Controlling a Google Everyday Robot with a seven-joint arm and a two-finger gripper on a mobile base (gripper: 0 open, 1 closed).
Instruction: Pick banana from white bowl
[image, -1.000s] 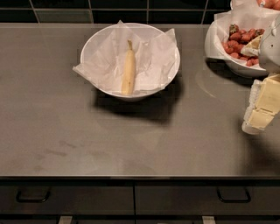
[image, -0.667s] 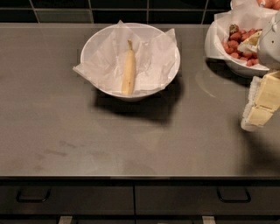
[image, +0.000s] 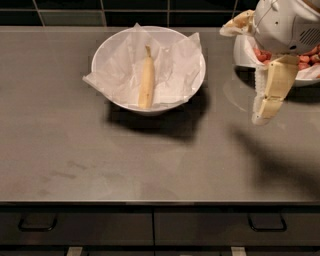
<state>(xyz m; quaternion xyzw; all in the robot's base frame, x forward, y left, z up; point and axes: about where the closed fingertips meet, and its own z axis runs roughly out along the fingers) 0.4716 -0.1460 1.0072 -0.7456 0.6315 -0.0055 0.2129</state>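
Note:
The banana (image: 146, 78), pale yellow with a short brownish stem pointing to the back, lies lengthwise in the white bowl (image: 105, 48). The bowl is lined with crinkled white paper whose corners stick out past the rim, and it stands at the back middle of the grey counter. My gripper (image: 263, 113) hangs from the white arm head at the upper right. It points down above the counter, well to the right of the bowl, and holds nothing that I can see.
A second paper-lined white bowl with red strawberries (image: 306, 62) stands at the back right, partly behind my arm. The grey counter (image: 100, 160) ends at a front edge, with dark drawers and handles (image: 36, 224) below. A dark tiled wall runs behind.
My gripper has moved left and up, closer to the white bowl, and more of the arm head is in view. The banana and both bowls have not moved.

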